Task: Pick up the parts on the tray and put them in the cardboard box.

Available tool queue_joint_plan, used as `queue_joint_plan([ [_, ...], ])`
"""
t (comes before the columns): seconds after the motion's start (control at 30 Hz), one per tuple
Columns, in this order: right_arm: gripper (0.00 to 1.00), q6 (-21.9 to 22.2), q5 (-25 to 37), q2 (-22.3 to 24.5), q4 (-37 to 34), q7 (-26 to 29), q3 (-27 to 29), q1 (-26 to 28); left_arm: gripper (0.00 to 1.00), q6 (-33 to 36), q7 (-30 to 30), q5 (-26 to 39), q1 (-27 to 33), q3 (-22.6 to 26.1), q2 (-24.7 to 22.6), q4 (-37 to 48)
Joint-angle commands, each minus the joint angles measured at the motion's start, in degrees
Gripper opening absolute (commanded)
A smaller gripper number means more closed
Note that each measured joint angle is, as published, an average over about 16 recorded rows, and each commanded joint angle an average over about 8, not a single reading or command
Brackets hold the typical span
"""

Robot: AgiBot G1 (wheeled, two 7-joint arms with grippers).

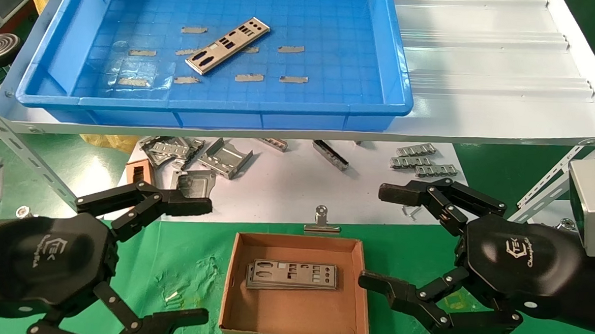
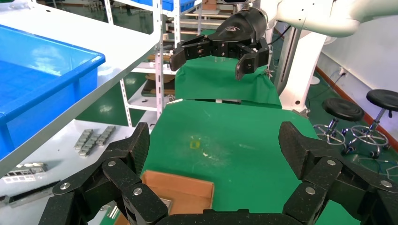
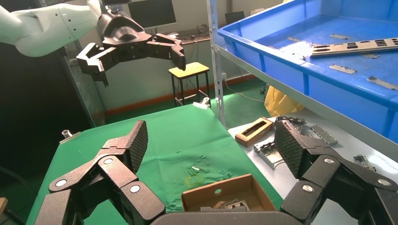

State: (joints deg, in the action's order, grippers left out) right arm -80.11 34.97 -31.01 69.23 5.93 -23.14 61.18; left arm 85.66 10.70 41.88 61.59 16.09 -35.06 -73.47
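One part (image 1: 228,45) is left on the tray (image 1: 398,86), a long punched plate lying at a slant in the middle of the blue floor among small tan tape strips (image 1: 248,77). The tray sits on the white shelf (image 1: 486,70), at its left end, with its front wall along the shelf's front edge. Below, on the green table (image 1: 180,262), the cardboard box (image 1: 359,292) rests near the table's back edge, and a small stack of plates (image 1: 292,275) already lies flat inside it toward its back half.

Both arms hover low over the table, one at each side of the box. The left pincer (image 1: 202,258) is spread wide and carries nothing; the right pincer (image 1: 381,236) is likewise wide and empty, its lower finger just beside the box's right wall. Bent metal brackets (image 1: 224,158) and a binder clip (image 1: 321,223) lie on the white sheet behind the box and play no part.

By my reading, the stage in hand is the gap between a delivery and the next fetch: nothing is gripped. The next move calls for one arm to rise over the tray's front wall, reach to the slanted plate, turn its wrist to match the slant, and close across the narrow width. The plate lies flat on the floor, so getting a finger under an edge is likely the hard part.
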Motion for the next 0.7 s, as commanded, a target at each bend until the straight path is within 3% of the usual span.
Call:
queue_joint_plan([
  [0.03, 1.00, 0.00, 0.00, 0.00, 0.00, 0.00, 0.00, 0.00, 1.00, 0.00, 0.00, 0.00, 0.00, 0.00, 0.00, 0.00],
  [0.7, 1.00, 0.00, 0.00, 0.00, 0.00, 0.00, 0.00, 0.00, 1.00, 0.00, 0.00, 0.00, 0.00, 0.00, 0.00, 0.00],
])
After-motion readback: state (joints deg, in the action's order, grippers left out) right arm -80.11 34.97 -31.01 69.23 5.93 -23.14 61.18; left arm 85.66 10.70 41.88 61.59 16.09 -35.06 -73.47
